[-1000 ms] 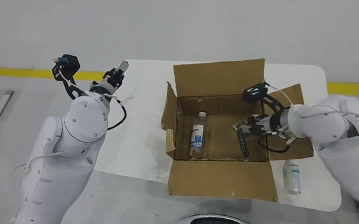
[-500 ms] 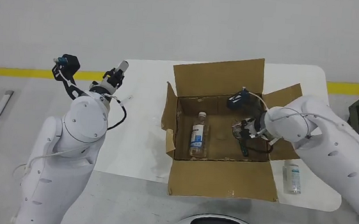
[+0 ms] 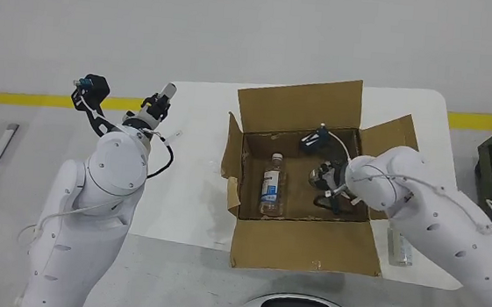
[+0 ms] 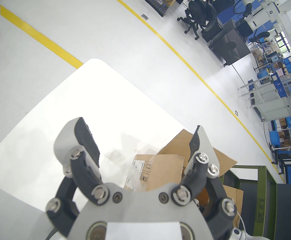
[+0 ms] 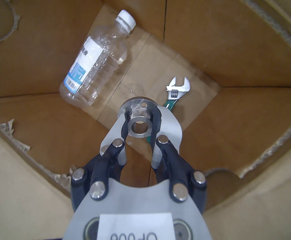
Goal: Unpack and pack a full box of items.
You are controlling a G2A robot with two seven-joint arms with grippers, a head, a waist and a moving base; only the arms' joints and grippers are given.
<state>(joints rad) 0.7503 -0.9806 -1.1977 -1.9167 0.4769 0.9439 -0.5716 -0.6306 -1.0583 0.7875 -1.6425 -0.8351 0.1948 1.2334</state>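
I have the right gripper (image 5: 141, 118) down inside the cardboard box (image 3: 299, 105). Its fingers (image 5: 157, 120) are pinching the neck of a short steel fitting (image 5: 139, 124) that has a wide flange at its far end. The fitting sits right over the green handle of a wrench (image 5: 177, 89) lying on the box floor. From the wrist camera I cannot say for sure whether flange and handle touch. A clear plastic bottle (image 5: 95, 66) lies on its side on the floor nearby, apart from both.

My main worry is the grip. It is narrow pads on smooth round metal, and the piece looks heavy for its size. A quick lift or swing could let it twist or slip out and drop onto the wrench.

If the flange is catching the handle, pulling up may drag the wrench along. The way out also passes the raised flaps and a torn edge, and clipping one could shove the box across the counter (image 3: 192, 166) or knock the fitting loose.

The left gripper (image 4: 138, 141) is over the counter's other side with its fingers spread wide, well apart from the box, so nothing steadies the box.
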